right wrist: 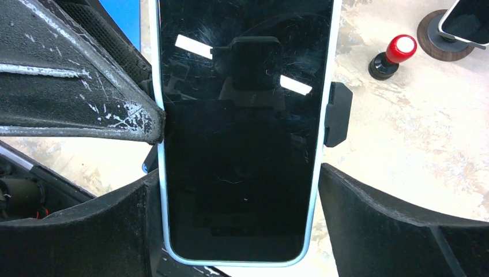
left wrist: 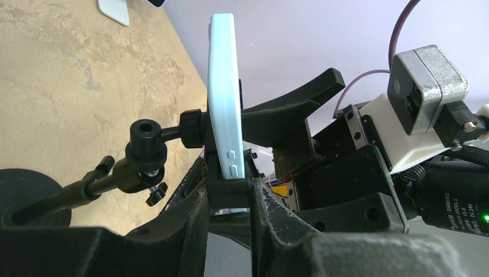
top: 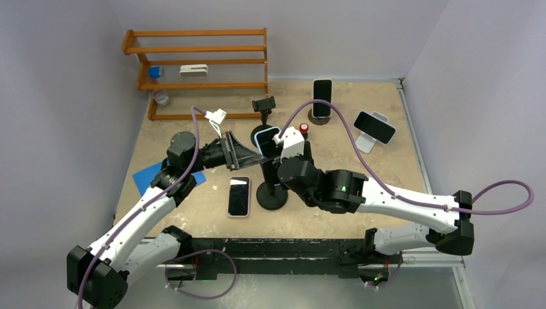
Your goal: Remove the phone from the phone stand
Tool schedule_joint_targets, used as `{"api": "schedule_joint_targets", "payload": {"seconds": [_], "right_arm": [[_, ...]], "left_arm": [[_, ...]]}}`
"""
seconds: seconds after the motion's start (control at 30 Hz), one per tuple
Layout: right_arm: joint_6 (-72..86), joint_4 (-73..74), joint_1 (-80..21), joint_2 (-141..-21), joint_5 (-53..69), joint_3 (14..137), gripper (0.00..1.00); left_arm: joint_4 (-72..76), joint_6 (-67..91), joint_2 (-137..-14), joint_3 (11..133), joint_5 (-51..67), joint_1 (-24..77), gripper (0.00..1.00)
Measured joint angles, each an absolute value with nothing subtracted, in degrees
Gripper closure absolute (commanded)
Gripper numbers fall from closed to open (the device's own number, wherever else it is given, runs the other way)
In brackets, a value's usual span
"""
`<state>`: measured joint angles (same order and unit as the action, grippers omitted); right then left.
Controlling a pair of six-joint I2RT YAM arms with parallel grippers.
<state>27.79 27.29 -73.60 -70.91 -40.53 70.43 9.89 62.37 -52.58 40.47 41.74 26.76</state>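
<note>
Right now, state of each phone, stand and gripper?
Blue-cased phone, clamped in black stand.
Left gripper, pinching its clamped edge.
Right gripper, straddling it, grip unclear.
Pink phone, lying flat.
Phone on round base, upright.
Phone on white stand, tilted back.
Small black holder, empty.

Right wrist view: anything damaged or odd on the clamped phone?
Phone screen is dark with fine scratches near the top, no cracks visible. It sits straight in the stand clamp. Nothing else stands out.
</note>
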Motion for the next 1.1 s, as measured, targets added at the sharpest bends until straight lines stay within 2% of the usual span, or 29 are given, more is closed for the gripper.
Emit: {"api": "schedule_joint_targets", "payload": {"seconds": [0.3, 0.47, 0.53, 0.7, 0.87, 0.9, 0.93, 1.1], "right_arm": [[27.8, 27.1, -73.6, -70.9, -40.9, 70.4, 0.03], [27.8, 27.0, -73.5, -70.9, -40.9, 70.4, 0.11], [27.8, 26.9, -73.5, -70.9, -40.8, 70.4, 0.20], [27.9, 26.6, -73.5, -70.9, -40.4, 70.4, 0.49], [27.8, 26.7, -73.4, -70.5, -40.3, 70.3, 0.73], [27.8, 26.6, -73.3, -70.3, -40.1, 70.1, 0.82], [27.8, 26.6, -73.1, -70.0, -39.6, 69.9, 0.98], [27.8, 25.8, -72.3, -68.8, -37.7, 68.7, 1.00]], "left_arm": [[9.2, 62.3, -52.0, 40.4, 41.7, 26.8, 1.00], [9.0, 62.3, -51.9, 40.4, 41.7, 26.8, 1.00], [8.9, 62.3, -51.8, 40.4, 41.7, 26.8, 1.00], [8.8, 62.3, -51.8, 40.4, 41.7, 26.8, 1.00], [8.8, 61.9, -51.8, 40.4, 41.8, 26.8, 1.00], [8.8, 61.9, -51.8, 40.4, 41.8, 26.8, 1.00], [8.7, 61.9, -51.7, 40.4, 41.8, 26.9, 1.00], [8.6, 61.6, -51.4, 40.3, 41.7, 27.2, 1.00]]}}
